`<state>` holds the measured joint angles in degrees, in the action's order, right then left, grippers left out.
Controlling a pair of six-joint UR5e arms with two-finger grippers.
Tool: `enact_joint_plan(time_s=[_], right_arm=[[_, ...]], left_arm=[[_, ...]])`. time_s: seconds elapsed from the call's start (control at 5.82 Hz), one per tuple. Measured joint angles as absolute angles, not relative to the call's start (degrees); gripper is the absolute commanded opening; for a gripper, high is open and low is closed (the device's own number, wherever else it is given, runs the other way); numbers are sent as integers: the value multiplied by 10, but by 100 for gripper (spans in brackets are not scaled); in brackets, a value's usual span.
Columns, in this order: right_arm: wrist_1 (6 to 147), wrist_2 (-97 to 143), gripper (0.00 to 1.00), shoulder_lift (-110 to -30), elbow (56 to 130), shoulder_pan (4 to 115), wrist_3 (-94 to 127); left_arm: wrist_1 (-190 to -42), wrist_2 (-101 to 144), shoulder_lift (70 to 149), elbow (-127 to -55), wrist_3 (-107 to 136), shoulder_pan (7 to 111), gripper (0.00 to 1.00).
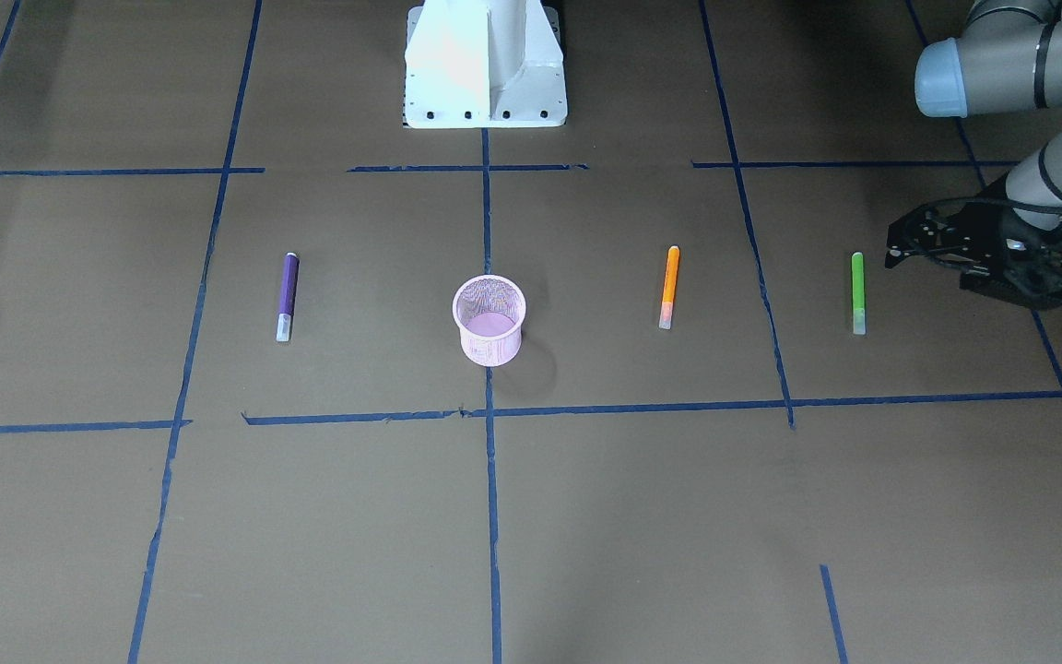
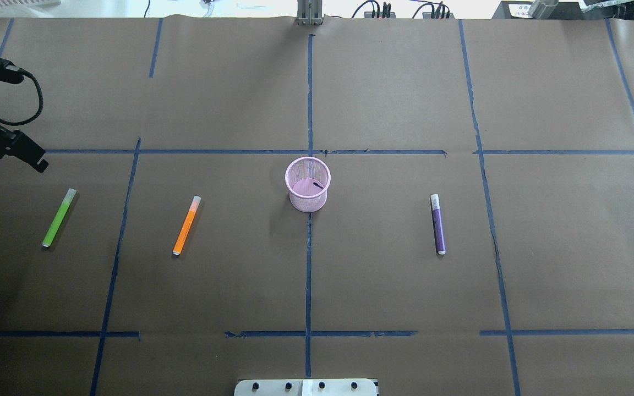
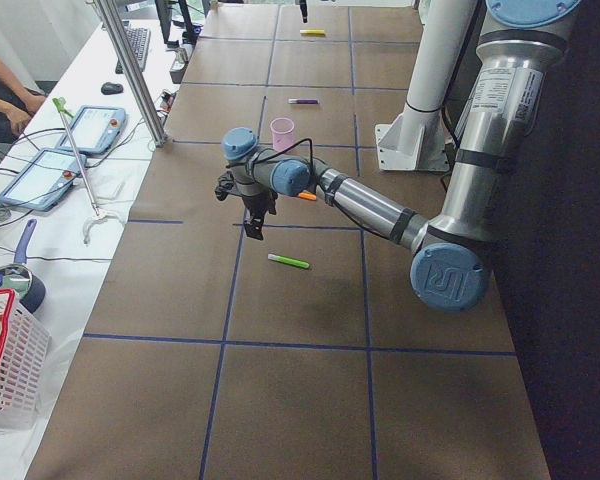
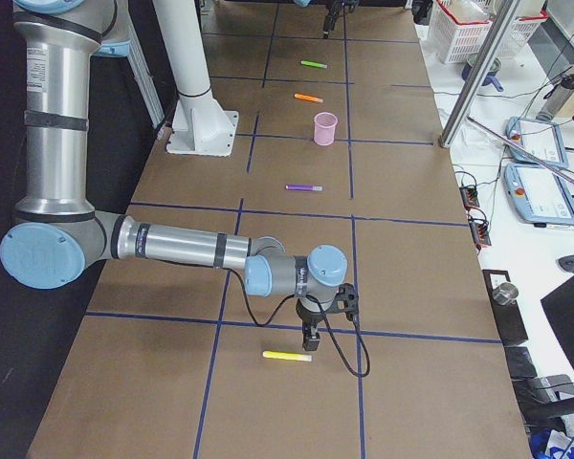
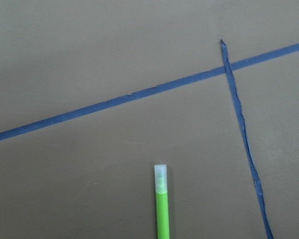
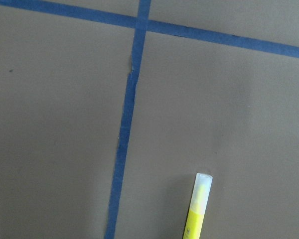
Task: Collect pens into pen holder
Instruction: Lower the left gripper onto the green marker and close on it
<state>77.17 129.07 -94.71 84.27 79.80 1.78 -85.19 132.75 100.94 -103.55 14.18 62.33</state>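
- Left gripper [image 2: 35, 158] hovers near the green pen [image 2: 59, 218], clear of its capped end; jaws wide open
- Right gripper [image 4: 311, 337] just beside yellow pen [image 4: 287, 356]; open and holding nothing
- Orange pen [image 2: 186, 226] and purple pen [image 2: 438, 224] flank the pen holder [image 2: 307, 204]

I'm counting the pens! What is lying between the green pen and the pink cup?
The orange pen lies flat between the green pen and the pink cup, touching neither. The overhead view shows it best.
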Motion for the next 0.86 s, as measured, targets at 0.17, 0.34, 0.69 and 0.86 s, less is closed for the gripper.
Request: enact_joint_plan(time_s=[0.17, 0.34, 0.69, 0.86], right_arm=[[745, 1290, 100, -944, 823, 789, 40], [721, 1288, 100, -943, 800, 780, 48], [645, 1288, 100, -944, 734, 772, 53], [631, 1289, 100, -946, 717, 771, 53]], left_arm=[[-855, 1314, 1013, -1027, 142, 612, 100], [-876, 1306, 1013, -1007, 142, 603, 100], [-925, 1302, 1013, -970, 145, 598, 100], [-931, 1301, 1013, -965, 147, 595, 100]])
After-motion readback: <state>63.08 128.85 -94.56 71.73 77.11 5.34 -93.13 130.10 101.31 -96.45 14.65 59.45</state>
